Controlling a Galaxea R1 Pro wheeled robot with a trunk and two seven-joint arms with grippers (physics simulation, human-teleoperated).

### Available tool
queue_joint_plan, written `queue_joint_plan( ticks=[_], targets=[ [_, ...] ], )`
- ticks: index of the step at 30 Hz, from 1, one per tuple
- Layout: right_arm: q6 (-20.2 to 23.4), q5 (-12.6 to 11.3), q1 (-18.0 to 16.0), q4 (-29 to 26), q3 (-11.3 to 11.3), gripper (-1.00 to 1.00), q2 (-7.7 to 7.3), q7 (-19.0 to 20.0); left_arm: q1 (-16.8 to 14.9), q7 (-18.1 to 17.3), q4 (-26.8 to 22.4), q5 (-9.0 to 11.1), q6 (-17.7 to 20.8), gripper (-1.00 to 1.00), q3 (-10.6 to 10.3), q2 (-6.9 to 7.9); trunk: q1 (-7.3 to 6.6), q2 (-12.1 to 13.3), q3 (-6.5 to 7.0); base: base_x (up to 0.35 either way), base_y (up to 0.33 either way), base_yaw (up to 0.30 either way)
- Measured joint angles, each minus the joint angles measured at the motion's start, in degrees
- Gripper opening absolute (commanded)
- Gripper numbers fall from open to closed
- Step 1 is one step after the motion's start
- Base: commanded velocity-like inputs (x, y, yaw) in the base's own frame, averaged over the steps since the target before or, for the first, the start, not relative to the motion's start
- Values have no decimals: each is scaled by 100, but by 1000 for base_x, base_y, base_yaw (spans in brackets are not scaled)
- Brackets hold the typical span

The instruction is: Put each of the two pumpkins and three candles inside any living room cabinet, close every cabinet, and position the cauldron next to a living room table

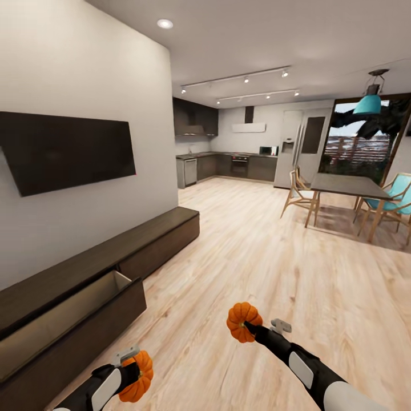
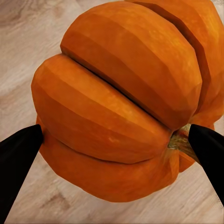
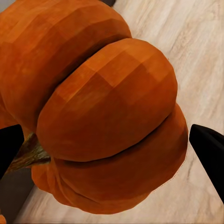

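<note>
My left gripper is shut on a bright orange ribbed pumpkin, held low over the wooden floor close to the cabinet. In the left wrist view the black fingertips press on both sides of this pumpkin. My right gripper is shut on the second pumpkin, held further out over the floor; its stem shows beside one fingertip. The long low dark brown cabinet runs along the left wall, with one drawer pulled open, pale inside. Candles and cauldron are out of view.
A dark TV hangs on the white wall above the cabinet. A dark dining table with teal and wooden chairs stands at the right. The grey kitchen lies at the back. Wide wooden floor stretches ahead.
</note>
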Motion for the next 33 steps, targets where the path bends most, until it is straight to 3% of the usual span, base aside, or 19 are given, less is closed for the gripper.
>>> queue_joint_plan(
  ticks=[23, 29, 33],
  targets=[
    [0, 19, 3, -6, 14, -100, 41, 34, 0, -3, 63, 19, -11, -100, -22, -108, 1, 0, -1, 92, -26, 270],
    [11, 10, 1, -24, 9, -100, 41, 31, -2, -5, 90, -11, -18, -100, -22, -144, 0, 0, 0, 112, -62, 36],
    [0, 28, 1, -11, 9, -100, 37, 47, -2, -1, 91, -14, -27, -100, -157, -224, -1, 0, 0, 188, -224, 35]
  ],
)
